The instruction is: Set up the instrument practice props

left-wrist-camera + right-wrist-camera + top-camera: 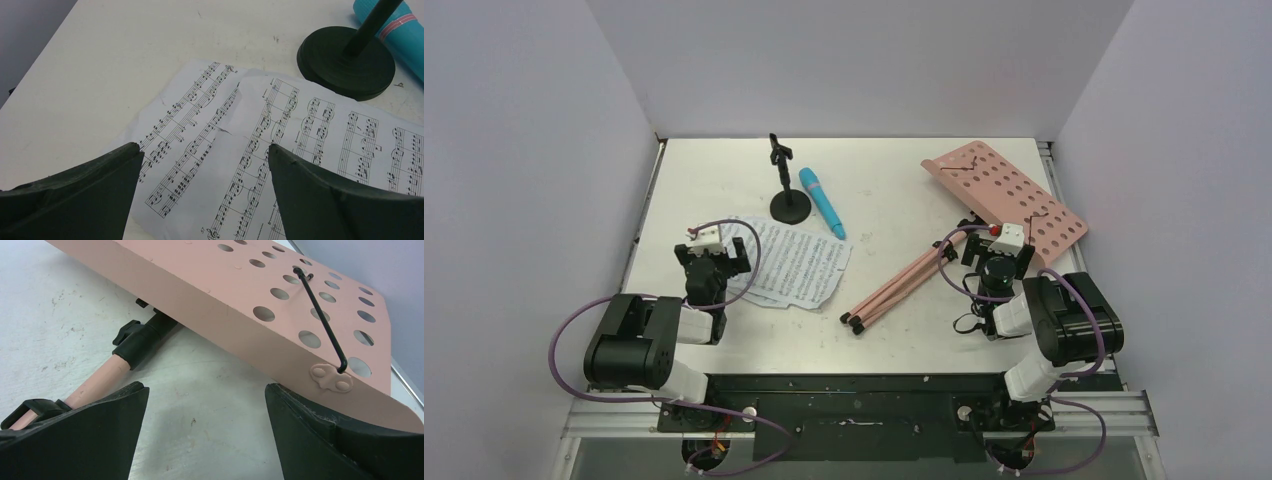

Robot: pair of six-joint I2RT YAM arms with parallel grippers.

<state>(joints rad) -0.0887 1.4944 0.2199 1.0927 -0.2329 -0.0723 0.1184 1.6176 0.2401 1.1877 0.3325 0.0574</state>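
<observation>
The pink perforated music stand lies flat at the back right, its folded tripod legs pointing toward the table's middle. White sheet-music pages lie left of centre. The blue microphone lies beside the small black mic stand, which is upright. My left gripper hovers open over the pages, with the mic stand's base and the microphone beyond. My right gripper stands open over bare table, just short of the stand's tray and pole.
White walls close in the table at the back and on both sides. A metal rail runs along the right edge near the pink tray. Both arm bases sit at the near edge.
</observation>
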